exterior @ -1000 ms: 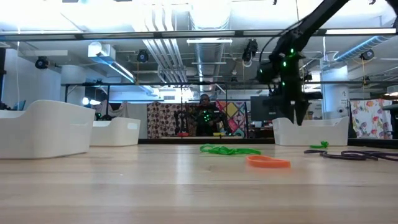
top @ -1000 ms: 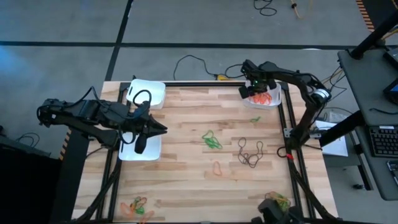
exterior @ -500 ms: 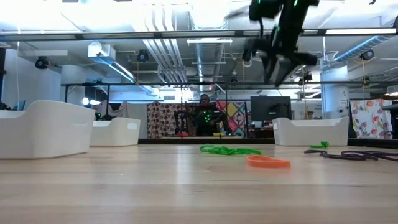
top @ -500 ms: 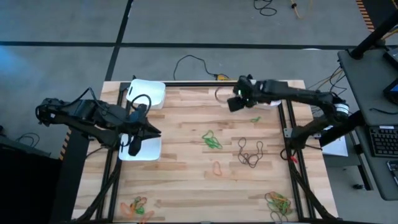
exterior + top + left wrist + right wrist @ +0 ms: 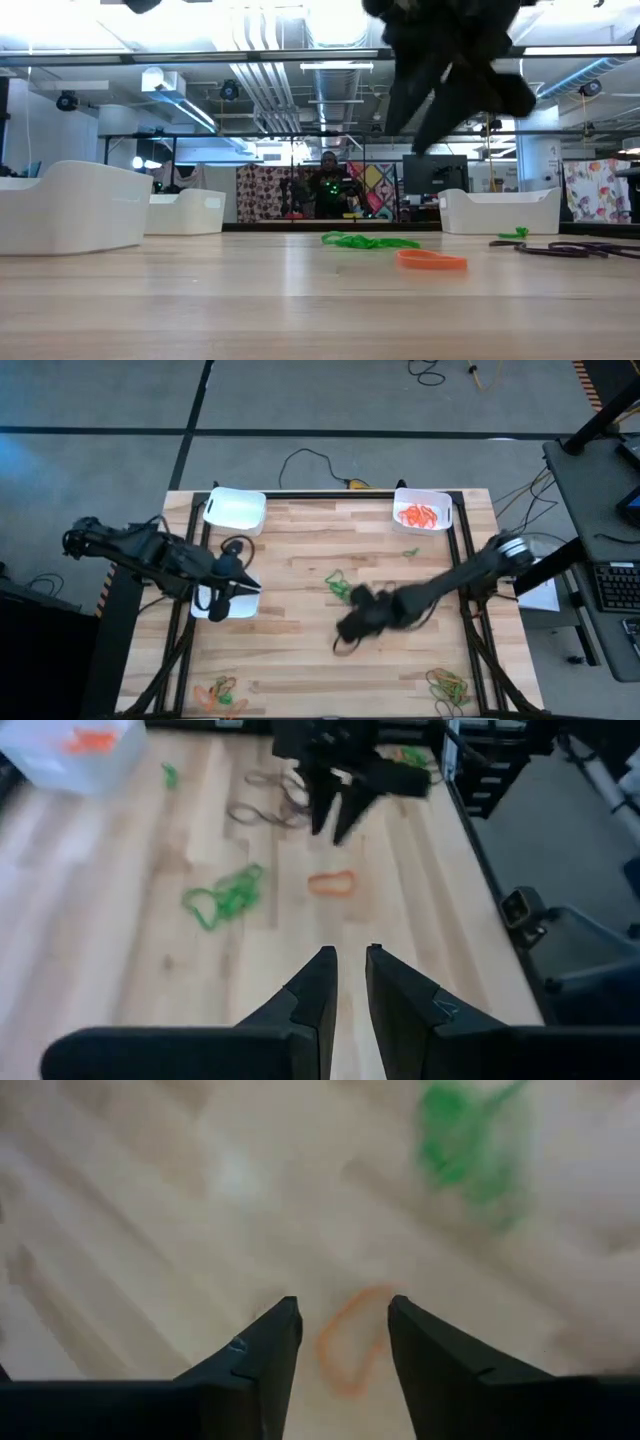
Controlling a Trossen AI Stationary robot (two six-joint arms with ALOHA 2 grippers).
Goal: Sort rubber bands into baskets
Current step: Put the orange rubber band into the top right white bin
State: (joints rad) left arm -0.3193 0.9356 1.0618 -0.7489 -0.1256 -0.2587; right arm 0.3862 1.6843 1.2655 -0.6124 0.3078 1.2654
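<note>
Step in hand: the right gripper (image 5: 343, 1342) is over the middle of the table, lined up on a lone orange rubber band (image 5: 350, 1342) that lies flat on the wood; I'd call this the approach to a pick.
Next move: by my reckoning it has to drop straight down so the fingers straddle the loop, then close; the band is thin and flat on the boards, so the tips likely need to meet the wood.
Right gripper: spread apart, holding nothing, the orange band showing in the gap between its fingers (not touching it, as far as I can see).
Left gripper (image 5: 346, 982): fingers nearly together with only a narrow slit between them, nothing visibly pinched, hanging over the near-left basket (image 5: 245, 606).
Other bands: a green tangle (image 5: 339, 584) sits just beside the right arm; dark loops (image 5: 268, 813) lie further toward the right edge.
Baskets: the far-right basket (image 5: 445, 510) already has orange bands (image 5: 421, 515) in it; the far-left basket (image 5: 236, 509) looks empty from above.
</note>
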